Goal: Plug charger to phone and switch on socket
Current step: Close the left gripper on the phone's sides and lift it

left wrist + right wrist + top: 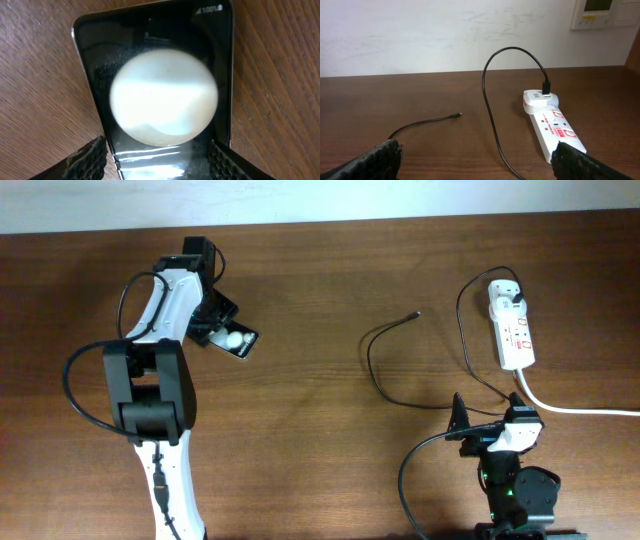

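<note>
Black phone sits left, apart from the charger plugged into the white socket.

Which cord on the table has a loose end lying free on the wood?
The long thin black charger cable: its small connector tip lies unplugged on the wood. The thick white cord joins the white power strip and leaves the table.

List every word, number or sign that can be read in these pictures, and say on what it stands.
"100%": at the top corner of the phone screen, left wrist view.
Red markings on the socket: too small to read.
Wall panel display: blurred, not readable.
</note>
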Motion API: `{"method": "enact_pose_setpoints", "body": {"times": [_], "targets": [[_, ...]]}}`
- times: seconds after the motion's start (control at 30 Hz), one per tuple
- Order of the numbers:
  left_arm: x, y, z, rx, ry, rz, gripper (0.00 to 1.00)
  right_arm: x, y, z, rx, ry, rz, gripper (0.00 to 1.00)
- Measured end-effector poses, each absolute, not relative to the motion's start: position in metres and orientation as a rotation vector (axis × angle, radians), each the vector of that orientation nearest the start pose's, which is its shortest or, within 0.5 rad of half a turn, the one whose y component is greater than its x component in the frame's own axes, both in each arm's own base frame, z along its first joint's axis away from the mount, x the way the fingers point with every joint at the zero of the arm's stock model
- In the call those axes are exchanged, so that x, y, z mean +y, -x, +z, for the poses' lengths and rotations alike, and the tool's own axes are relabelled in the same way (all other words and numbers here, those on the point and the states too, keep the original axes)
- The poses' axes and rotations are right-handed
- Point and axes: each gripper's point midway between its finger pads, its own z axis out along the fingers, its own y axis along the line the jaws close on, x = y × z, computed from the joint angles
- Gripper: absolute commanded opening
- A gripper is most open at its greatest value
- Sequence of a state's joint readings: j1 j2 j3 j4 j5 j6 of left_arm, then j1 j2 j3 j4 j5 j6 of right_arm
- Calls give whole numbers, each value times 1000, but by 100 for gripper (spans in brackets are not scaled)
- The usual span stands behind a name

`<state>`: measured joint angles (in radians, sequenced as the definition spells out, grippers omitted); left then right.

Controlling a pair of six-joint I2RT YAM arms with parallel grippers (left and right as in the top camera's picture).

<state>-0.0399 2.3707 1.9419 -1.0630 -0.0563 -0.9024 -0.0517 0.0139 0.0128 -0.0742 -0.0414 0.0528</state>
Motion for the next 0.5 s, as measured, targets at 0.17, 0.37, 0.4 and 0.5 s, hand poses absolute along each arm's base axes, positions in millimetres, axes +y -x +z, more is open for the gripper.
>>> {"method": "enact_pose_setpoints", "body": {"times": [0.17,0.37,0.4,0.5], "targets": [[-9,-474,6,2862,1070,38,99,-6,-246,158,1645,-54,35,99],[-13,-463,10,2978,976,47,99,-6,-246,158,1645,-54,35,99],[-13,-461,12,2992,980,49,99,-6,-246,158,1645,-53,35,99],[-17,-469,18,2985,976,21,99,-6,-246,158,1645,-54,35,99]]}}
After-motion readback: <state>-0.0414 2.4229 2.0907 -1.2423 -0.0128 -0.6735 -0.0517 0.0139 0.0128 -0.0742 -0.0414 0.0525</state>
